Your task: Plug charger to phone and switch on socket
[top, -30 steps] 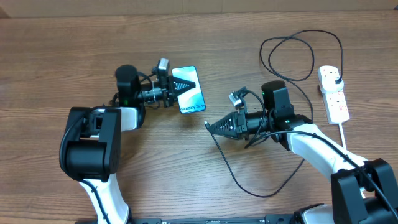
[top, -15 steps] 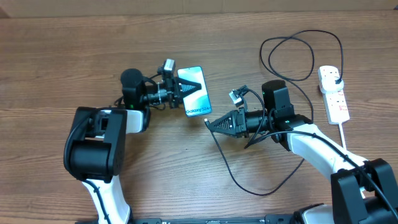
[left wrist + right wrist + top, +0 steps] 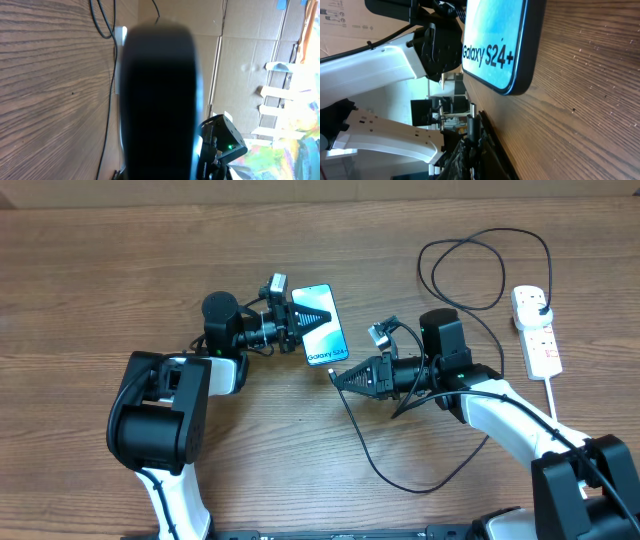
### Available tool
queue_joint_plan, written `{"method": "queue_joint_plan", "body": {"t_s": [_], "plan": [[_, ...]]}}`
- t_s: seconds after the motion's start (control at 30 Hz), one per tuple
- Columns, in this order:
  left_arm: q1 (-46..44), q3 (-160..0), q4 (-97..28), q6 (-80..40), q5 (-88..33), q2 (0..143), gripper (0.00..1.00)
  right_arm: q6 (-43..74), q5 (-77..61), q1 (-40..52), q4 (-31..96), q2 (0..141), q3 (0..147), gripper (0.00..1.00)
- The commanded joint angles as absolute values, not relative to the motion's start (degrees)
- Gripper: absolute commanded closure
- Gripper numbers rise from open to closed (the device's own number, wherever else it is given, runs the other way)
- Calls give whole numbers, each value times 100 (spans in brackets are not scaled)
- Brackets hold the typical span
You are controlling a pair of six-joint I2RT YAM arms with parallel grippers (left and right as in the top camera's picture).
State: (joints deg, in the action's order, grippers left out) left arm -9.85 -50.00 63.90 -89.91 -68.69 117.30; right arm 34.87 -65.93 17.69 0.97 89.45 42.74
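at centre, left claw [image 3: 297,320] clamps the phone [image 3: 325,340]; right claw [image 3: 338,378] pinches the charger [image 3: 418,492] tip near its edge.

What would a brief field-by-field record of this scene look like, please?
Surface: brown wooden table
Phone: slim rectangular smartphone with light blue screen, gripped at one long side by the left claw
Charger: long thin black cable, tip end pinched in the right claw, close to the smartphone but not inserted
Socket: white oblong plastic power strip at far right, black plug seated in it; switch state unreadable
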Motion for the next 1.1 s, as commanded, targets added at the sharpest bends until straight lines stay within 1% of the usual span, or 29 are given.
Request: {"method": "queue_joint_plan", "body": {"t_s": [0.0,1.07], "plan": [[-1033,-4987,6458,-9028,-6820,11703,95,3450,-6534,1800,30,8873,4270,96],[-1125,-4987,6458,-9026,-6860,11703,96,3844,-6020,1798,-145,8873,4270,96]]}}
